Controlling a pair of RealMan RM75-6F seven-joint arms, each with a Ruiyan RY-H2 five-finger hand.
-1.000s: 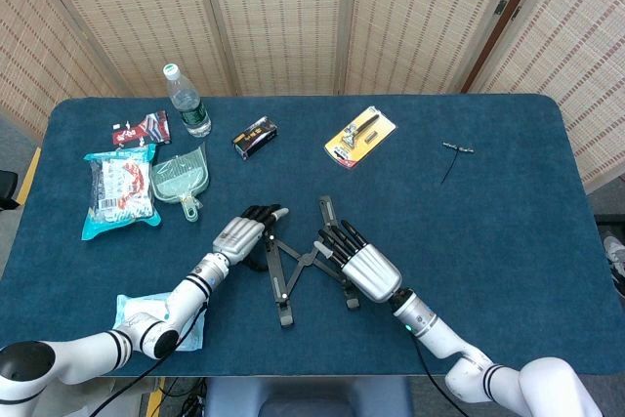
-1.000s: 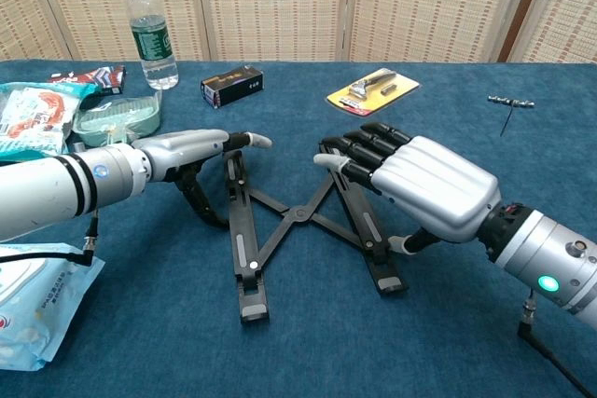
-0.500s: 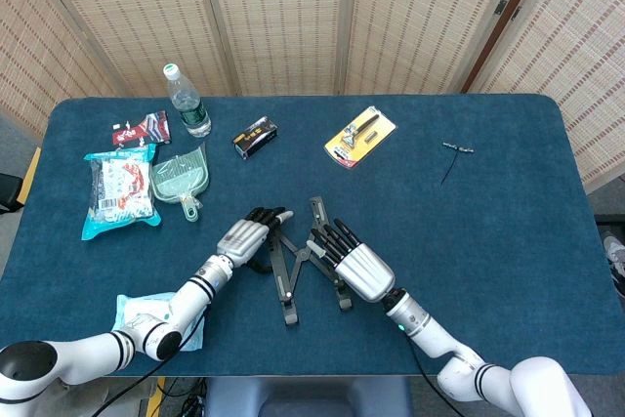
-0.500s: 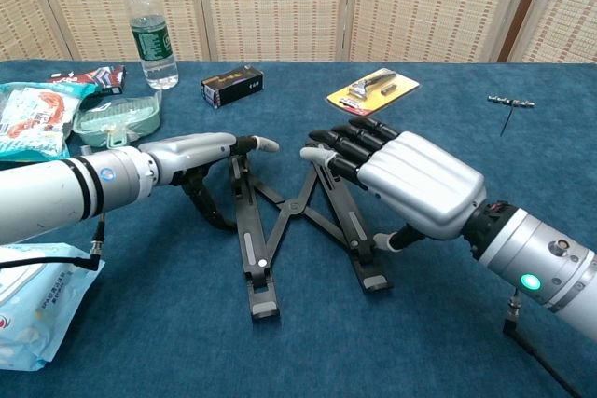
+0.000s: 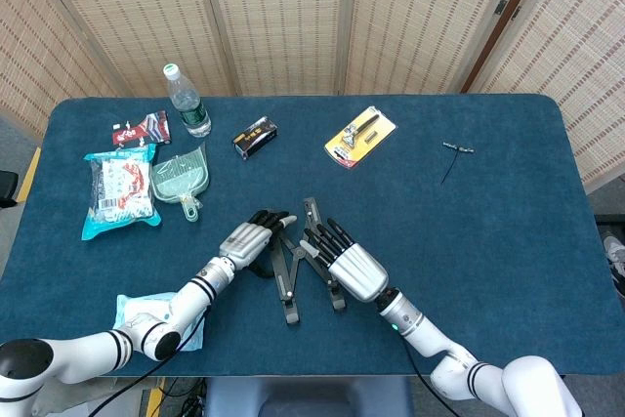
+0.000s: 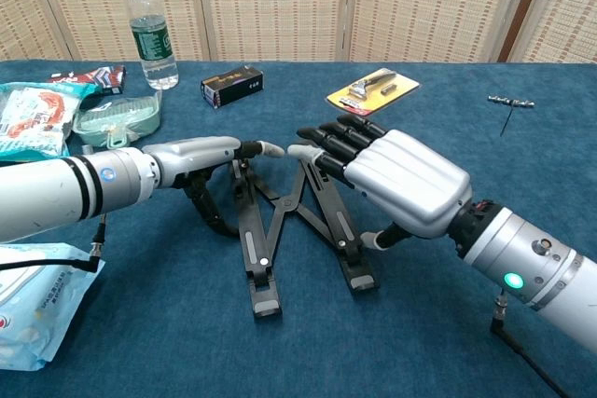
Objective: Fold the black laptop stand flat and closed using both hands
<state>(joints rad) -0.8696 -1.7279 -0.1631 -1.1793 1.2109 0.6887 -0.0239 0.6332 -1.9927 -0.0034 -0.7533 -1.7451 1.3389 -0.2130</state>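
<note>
Head view, looking down on a dark blue felt-covered table (image 5: 508, 241) in front of woven rattan screens. Near the lower middle of the frame lies the black laptop stand (image 5: 293, 266), a set of slim hinged bars crossing in a narrow X, its two long rails close together and nearly parallel. The left hand (image 5: 252, 238), silver-backed with black fingers, lies flat with fingers extended and pressed against the stand's left rail. The right hand (image 5: 344, 259), same silver shell and black fingers, has its fingers straight and held together, pushing on the right rail from the other side. Neither hand wraps around the stand.

Chest view shows the stand (image 6: 280, 230) at the centre, the two hands' fingertips almost meeting above its far end, the left hand (image 6: 201, 157) low and level, the right hand (image 6: 392, 179) a little higher and about level.

Toward the upper left of the head view stand a clear plastic water bottle with a green label (image 5: 186, 102), a pale green plastic dustpan (image 5: 181, 178) and a crinkly teal snack bag (image 5: 119, 189). A small black box (image 5: 255, 136) and a yellow blister pack (image 5: 361, 136) lie at upper centre.
</note>
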